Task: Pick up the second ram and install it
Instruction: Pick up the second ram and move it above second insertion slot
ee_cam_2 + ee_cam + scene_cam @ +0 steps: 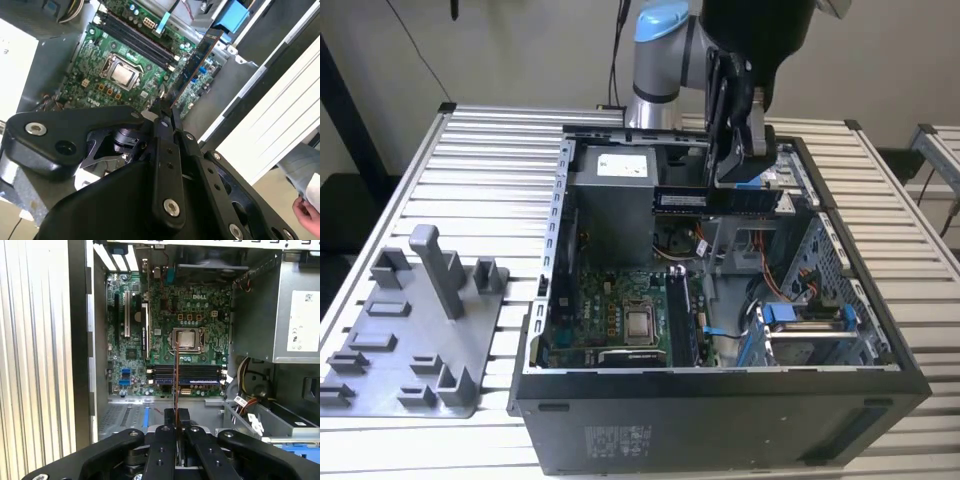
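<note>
The second ram (718, 200) is a long dark stick with a white label, held level above the open computer case (720, 420). My gripper (738, 182) is shut on its upper edge. In the second wrist view the ram (196, 62) reaches out from the gripper (167, 112) over the green motherboard (95, 75). In the first wrist view the ram (175, 371) appears edge-on as a thin line leaving the gripper (176, 415), crossing above the black memory slots (187, 375) beside the processor (188, 339).
A grey plastic holder tray (410, 340) with upright posts lies on the slatted table at the exterior view's left. Inside the case are a power supply (615, 190), cables and blue drive brackets (800, 315). A person's hand (305, 212) is beyond the case.
</note>
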`<state>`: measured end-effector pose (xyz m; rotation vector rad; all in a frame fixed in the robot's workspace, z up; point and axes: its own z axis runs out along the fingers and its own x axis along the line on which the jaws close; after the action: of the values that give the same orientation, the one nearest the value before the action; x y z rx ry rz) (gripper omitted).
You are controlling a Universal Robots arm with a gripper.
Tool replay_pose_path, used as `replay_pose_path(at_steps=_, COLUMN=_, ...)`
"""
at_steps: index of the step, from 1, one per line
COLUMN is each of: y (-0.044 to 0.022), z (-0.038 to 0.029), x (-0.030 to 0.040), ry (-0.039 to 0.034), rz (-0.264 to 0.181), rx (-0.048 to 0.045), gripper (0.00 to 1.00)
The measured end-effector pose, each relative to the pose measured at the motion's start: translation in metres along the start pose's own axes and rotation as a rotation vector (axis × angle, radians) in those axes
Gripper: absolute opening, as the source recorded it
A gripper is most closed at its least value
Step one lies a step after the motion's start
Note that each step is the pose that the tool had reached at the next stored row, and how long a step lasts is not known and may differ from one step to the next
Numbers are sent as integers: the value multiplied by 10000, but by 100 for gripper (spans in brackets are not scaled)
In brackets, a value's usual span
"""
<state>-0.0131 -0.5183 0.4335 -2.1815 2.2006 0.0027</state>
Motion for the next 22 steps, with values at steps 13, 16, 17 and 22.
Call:
replay_pose_path(at_steps=13, y=-1, z=4, x=-140, ry=-2, rz=-1, rx=-1, gripper=14)
replay_pose_path(at_steps=16, y=0, z=8, x=-234, ry=-7, rz=0, rx=0, gripper=14)
replay_pose_path(at_steps=17, y=0, z=8, x=-267, ry=-7, rz=0, rx=0, gripper=14)
replay_pose_path(at_steps=22, y=1, z=13, x=-423, ry=-32, rz=0, rx=0, gripper=14)
